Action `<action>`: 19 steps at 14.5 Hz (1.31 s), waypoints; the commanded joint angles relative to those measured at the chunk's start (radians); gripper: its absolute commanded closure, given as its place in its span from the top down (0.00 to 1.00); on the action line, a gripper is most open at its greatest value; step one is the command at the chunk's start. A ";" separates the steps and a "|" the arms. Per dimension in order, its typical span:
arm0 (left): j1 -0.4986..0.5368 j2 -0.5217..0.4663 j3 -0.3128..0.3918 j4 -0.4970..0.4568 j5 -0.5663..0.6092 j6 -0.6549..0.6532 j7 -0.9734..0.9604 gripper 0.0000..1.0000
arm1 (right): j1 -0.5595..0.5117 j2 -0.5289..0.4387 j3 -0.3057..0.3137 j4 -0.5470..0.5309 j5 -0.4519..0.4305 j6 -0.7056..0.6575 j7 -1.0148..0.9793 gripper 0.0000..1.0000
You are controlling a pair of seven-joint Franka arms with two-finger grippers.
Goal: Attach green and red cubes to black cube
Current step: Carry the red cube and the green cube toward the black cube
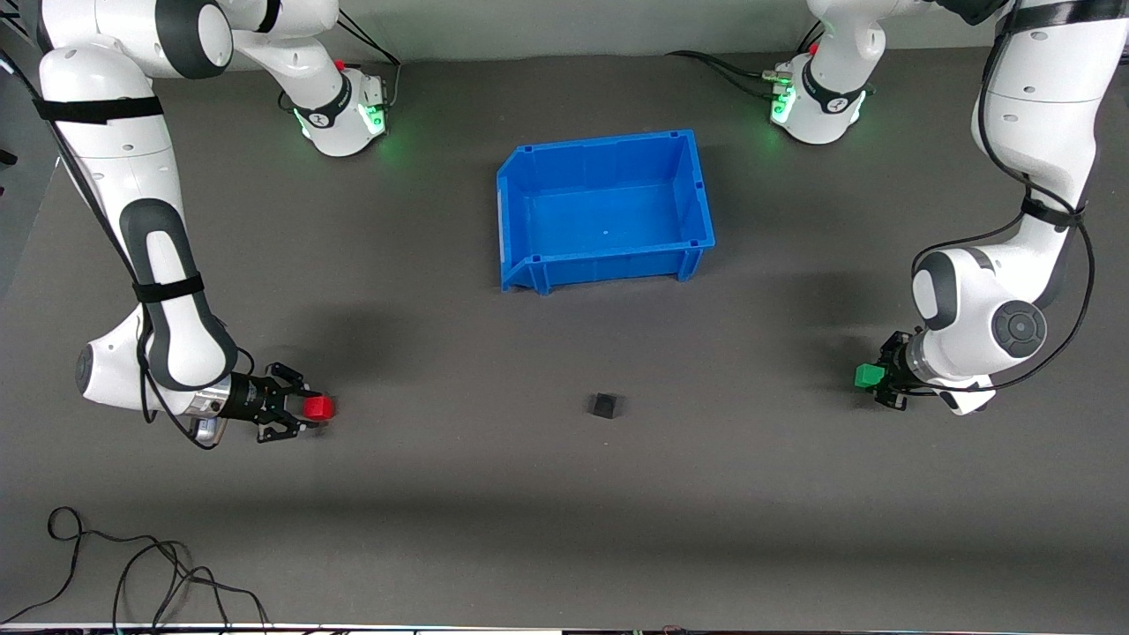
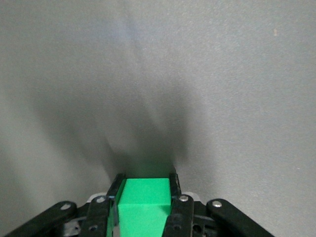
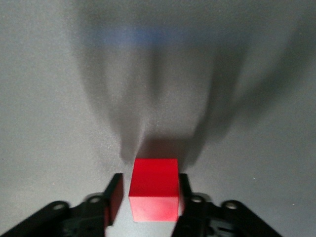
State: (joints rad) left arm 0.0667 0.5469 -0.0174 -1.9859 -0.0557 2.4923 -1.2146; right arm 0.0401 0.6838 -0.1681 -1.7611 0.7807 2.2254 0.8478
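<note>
Blue bin (image 1: 512, 198) near black cube (image 1: 604, 405)

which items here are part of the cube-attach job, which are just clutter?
In the job:
- red cube, between the right claw's fingers
- green cube, gripped in the left claw
- black cube, alone on the table, between the two claws

Lying about:
- blue bin, farther from the camera than the black cube
- loose cable, near the front edge

Even, bright overhead light; soft, blurred shadows spread on the dark table (image 1: 564, 511) under both arms. Wrist views look hazy, shadows fanning away from each cube, perhaps from several lamps; no glare
</note>
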 commanded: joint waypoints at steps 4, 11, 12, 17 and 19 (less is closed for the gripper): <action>-0.079 0.014 0.000 0.206 0.007 -0.191 -0.159 0.00 | 0.007 0.008 -0.004 0.040 0.029 -0.006 -0.013 0.21; -0.286 0.136 -0.006 0.400 -0.007 -0.289 -0.474 0.00 | 0.164 -0.066 -0.004 0.094 0.026 -0.079 0.143 0.22; -0.303 0.136 -0.009 0.401 -0.010 -0.286 -0.511 0.00 | 0.202 -0.067 -0.004 0.106 0.028 -0.079 0.184 0.22; -0.471 0.183 -0.009 0.452 -0.021 -0.270 -0.615 0.00 | 0.374 -0.021 -0.004 0.216 0.029 -0.025 0.460 0.21; -0.516 0.217 -0.009 0.463 -0.012 -0.209 -0.614 0.00 | 0.457 0.005 -0.004 0.236 0.029 0.066 0.577 0.20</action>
State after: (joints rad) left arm -0.3941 0.7167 -0.0454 -1.5676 -0.0663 2.2473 -1.8127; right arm 0.4271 0.6413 -0.1574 -1.5758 0.7889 2.2269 1.3211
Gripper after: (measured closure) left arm 0.630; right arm 0.604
